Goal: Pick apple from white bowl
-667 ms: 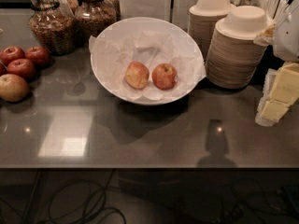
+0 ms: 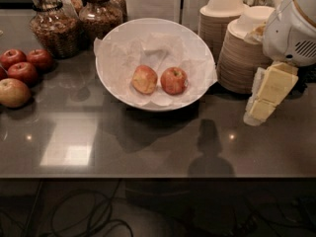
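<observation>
The white bowl (image 2: 118, 48), wide and shallow with crumpled white paper lining, stands at the middle back of the dark counter. Two small apples lie in it side by side. The apple (image 2: 144, 79), pale red-pink blotched with yellow, is the left one. An evenly redder apple (image 2: 174, 80) is just right of it. My gripper (image 2: 268, 97), with yellowish parts under a white arm housing (image 2: 291, 31), hangs at the right, well above the counter and right of the bowl, clear of its rim. It holds nothing that I can see.
Stacks of beige paper bowls (image 2: 242, 48) stand behind the gripper at the back right. Two glass jars (image 2: 54, 26) stand at the back left. Several red apples (image 2: 24, 65) and a larger yellowish-tan apple (image 2: 12, 93) lie at the left edge.
My gripper and arm have moved a little to the left, toward the bowl. The bowl and apples have not moved.
</observation>
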Robot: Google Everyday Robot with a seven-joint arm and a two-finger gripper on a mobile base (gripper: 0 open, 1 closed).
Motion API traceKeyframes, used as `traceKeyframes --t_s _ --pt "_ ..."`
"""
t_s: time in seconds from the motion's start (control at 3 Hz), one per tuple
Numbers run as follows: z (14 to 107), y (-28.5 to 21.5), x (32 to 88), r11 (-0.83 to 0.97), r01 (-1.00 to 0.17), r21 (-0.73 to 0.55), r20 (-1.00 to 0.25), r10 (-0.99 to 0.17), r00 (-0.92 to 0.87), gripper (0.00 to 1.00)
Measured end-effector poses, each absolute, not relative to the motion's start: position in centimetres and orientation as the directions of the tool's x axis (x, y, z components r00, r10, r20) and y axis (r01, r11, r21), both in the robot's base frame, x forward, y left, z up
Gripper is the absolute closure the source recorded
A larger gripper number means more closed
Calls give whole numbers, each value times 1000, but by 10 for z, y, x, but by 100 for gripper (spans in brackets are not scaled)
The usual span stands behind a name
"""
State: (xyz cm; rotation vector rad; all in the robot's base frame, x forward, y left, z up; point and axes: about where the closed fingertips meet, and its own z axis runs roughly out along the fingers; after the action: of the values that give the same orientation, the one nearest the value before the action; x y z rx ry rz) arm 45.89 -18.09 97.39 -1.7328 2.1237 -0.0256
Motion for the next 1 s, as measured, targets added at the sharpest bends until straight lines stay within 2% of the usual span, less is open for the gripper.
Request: traceKeyframes --t_s 0.33,0.67,1.0 --pt "969 -141 487 174 -950 -258 -355 -932 -75 0" --pt "969 -141 487 174 -950 -258 -355 -932 -75 0" --pt "961 -130 501 223 -940 -257 -435 -896 -94 0"
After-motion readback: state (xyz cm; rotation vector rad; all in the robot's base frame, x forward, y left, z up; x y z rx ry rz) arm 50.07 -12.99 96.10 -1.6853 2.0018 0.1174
